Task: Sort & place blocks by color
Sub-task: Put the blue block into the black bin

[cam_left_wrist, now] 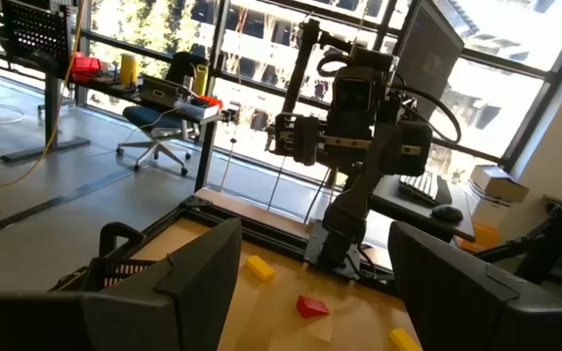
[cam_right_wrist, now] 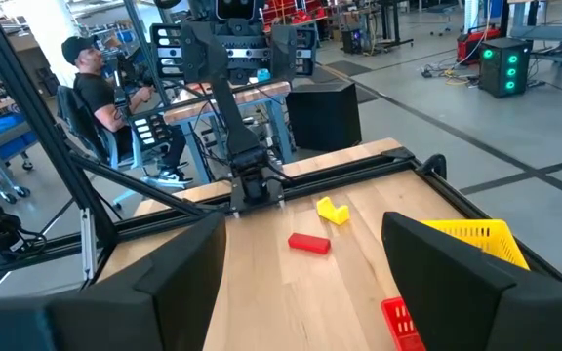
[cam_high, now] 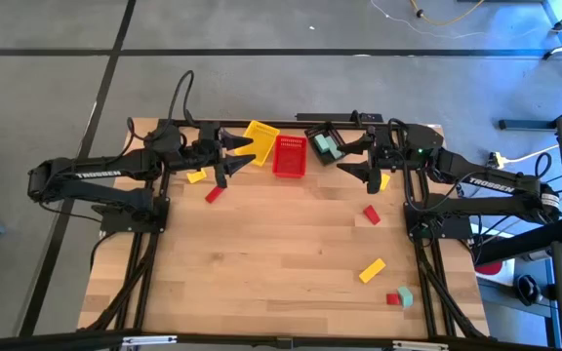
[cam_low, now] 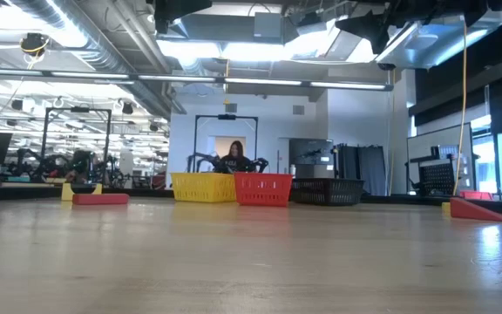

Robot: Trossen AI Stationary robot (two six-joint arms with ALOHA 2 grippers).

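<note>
Both arms hover level above the table's far end, holding nothing. My left gripper [cam_high: 246,153] [cam_left_wrist: 315,283] is open beside the yellow basket [cam_high: 260,136]. My right gripper [cam_high: 345,157] [cam_right_wrist: 305,283] is open next to the black basket [cam_high: 323,142], which holds teal blocks [cam_high: 327,148]. Loose blocks lie flat on the table. A yellow block [cam_high: 196,175] and a red block [cam_high: 214,194] are on the left. On the right lie a yellow block [cam_high: 385,181], a red block [cam_high: 371,214] and a yellow bar [cam_high: 372,270]. A red and teal pair [cam_high: 399,296] sits near the front.
A red basket [cam_high: 289,156] stands between the yellow and black ones along the far edge. Bare wood [cam_high: 281,253] fills the table's middle and near part. A seated person [cam_right_wrist: 96,83] shows in the room beyond the table.
</note>
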